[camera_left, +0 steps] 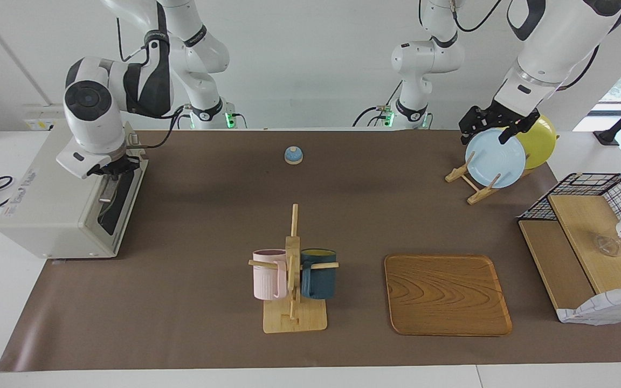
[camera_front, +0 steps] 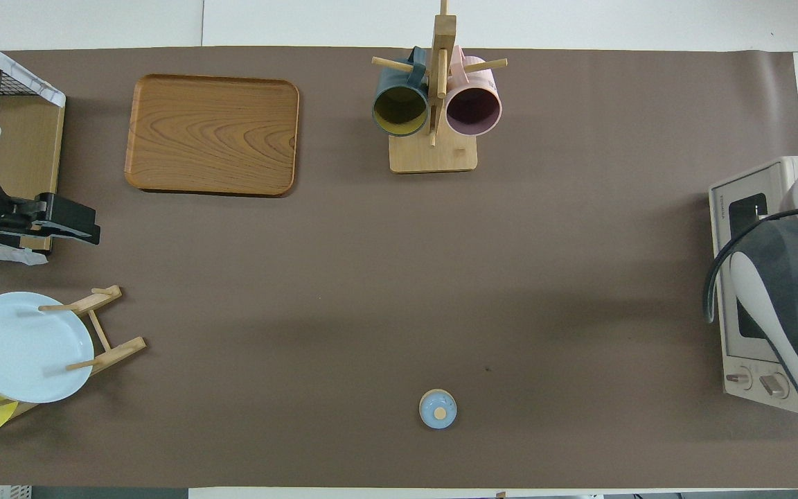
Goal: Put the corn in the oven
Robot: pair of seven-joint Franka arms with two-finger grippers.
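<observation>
The off-white oven (camera_left: pixel 46 215) stands at the right arm's end of the table, its dark glass door (camera_left: pixel 119 207) looking shut. It also shows in the overhead view (camera_front: pixel 721 291). My right gripper (camera_left: pixel 112 170) is at the top edge of the door, just above the metal bar handle (camera_left: pixel 107 191). In the overhead view the right arm (camera_front: pixel 787 291) hides it. The corn is not in view. My left gripper (camera_left: pixel 491 132) is open and empty, up in the air over the plate rack; it also shows in the overhead view (camera_front: pixel 77 225).
A plate rack (camera_left: pixel 472 188) holds a light blue plate (camera_left: pixel 496 159) and a yellow plate (camera_left: pixel 539 140). A mug tree (camera_left: pixel 293 269) carries a pink and a dark blue mug. There is also a wooden tray (camera_left: pixel 445 293), a small blue knobbed lid (camera_left: pixel 293 155) and a wire shelf (camera_left: pixel 591 237).
</observation>
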